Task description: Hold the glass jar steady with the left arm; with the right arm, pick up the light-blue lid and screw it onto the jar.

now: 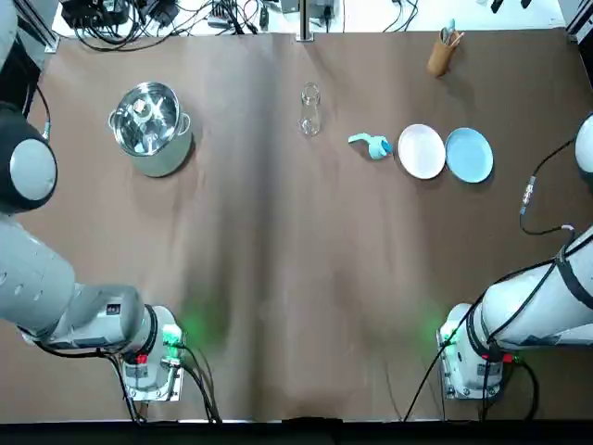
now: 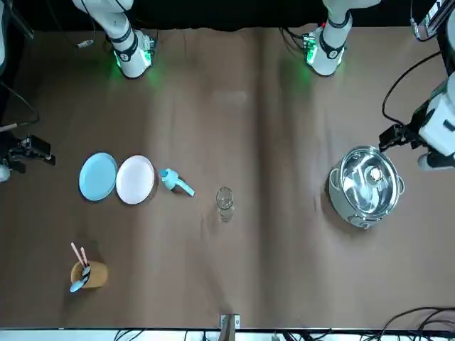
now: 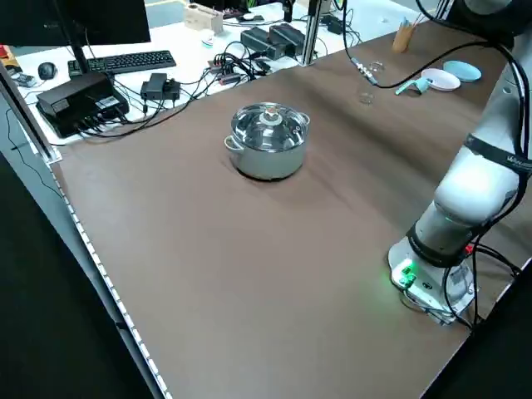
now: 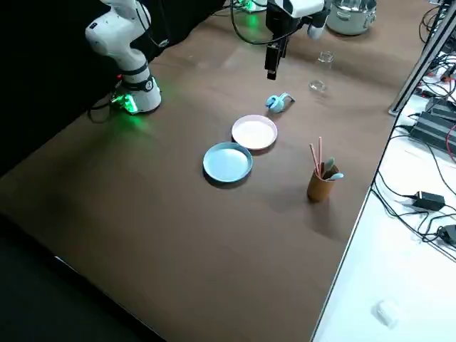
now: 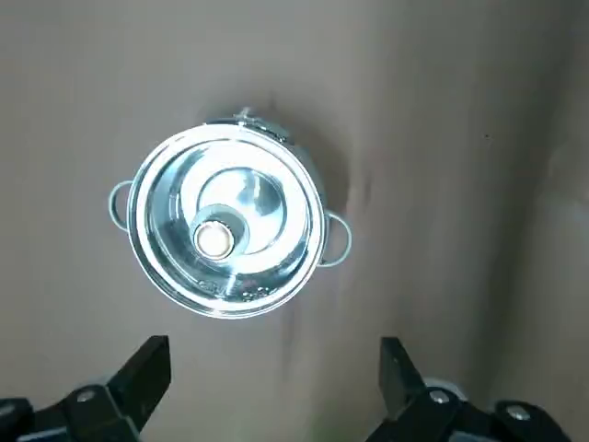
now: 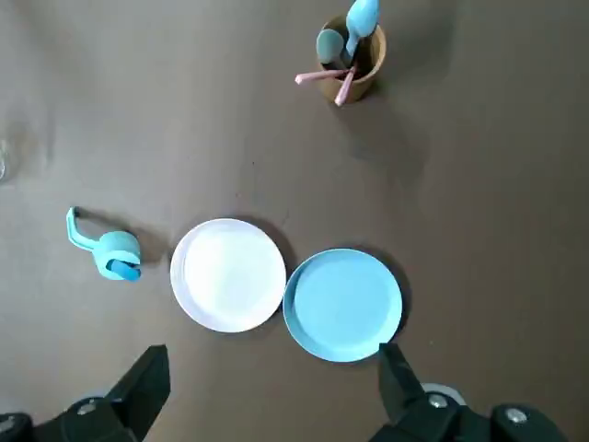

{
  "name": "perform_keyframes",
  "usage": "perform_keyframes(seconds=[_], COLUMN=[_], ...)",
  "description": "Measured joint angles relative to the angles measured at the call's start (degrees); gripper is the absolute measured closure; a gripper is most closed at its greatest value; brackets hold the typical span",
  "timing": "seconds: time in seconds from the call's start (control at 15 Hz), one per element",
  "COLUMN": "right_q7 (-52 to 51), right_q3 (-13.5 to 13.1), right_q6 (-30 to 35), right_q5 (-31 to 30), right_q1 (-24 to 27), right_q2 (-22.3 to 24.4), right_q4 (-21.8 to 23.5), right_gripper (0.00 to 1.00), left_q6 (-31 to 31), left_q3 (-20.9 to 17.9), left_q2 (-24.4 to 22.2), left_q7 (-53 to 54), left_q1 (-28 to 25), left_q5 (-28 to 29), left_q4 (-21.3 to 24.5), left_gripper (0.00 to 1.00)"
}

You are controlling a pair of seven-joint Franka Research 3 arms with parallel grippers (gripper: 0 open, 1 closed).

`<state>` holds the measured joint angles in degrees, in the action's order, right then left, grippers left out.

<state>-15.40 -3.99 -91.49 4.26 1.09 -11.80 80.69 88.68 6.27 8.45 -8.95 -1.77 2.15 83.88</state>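
Observation:
The clear glass jar [image 1: 309, 109] stands alone at the far middle of the brown table, also visible in the front view [image 2: 225, 202]. A small light-blue lid piece with a thin tail [image 1: 371, 145] lies just to its right, next to the white plate; the right wrist view shows it too [image 6: 110, 253]. My left gripper [image 5: 273, 378] hangs high over the steel pot, open and empty. My right gripper [image 6: 273, 382] hovers high above the two plates, open and empty as well. My left gripper is far from the jar and the lid.
A lidded steel pot [image 1: 150, 128] sits at the far left. A white plate [image 1: 421, 150] and a light-blue plate [image 1: 469, 154] lie side by side at the far right. Near the back right corner stands a brown cup of utensils [image 1: 443, 51]. Cables run along the back edge.

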Motion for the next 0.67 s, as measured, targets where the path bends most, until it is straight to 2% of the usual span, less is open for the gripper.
perform_keyframes(seconds=[0.2,0.27,0.47,0.67], right_q7=[-4.1,-8.5,-14.4,-22.1], right_q3=[0.5,0.7,0.8,0.9], right_q6=[0.2,0.2,0.2,1.2], right_q5=[0.1,0.2,2.5,3.4], right_q1=[-0.8,-1.5,-2.8,-5.4], right_q2=[-0.6,-1.5,-2.7,-3.0], right_q4=[0.3,0.5,0.7,1.0], right_gripper=[0.0,0.0,0.0,0.0], left_q6=[0.1,0.0,-0.5,-0.8], left_q3=[0.2,1.0,2.9,5.1], left_q2=[2.7,3.4,3.6,4.2], left_q7=[-0.7,-0.8,-1.2,-1.6], left_q1=[0.3,0.4,0.6,0.7], left_q5=[0.0,0.0,-0.2,-6.5], left_q4=[-0.1,-0.1,0.1,1.4], left_gripper=[0.0,0.0,0.0,0.0])
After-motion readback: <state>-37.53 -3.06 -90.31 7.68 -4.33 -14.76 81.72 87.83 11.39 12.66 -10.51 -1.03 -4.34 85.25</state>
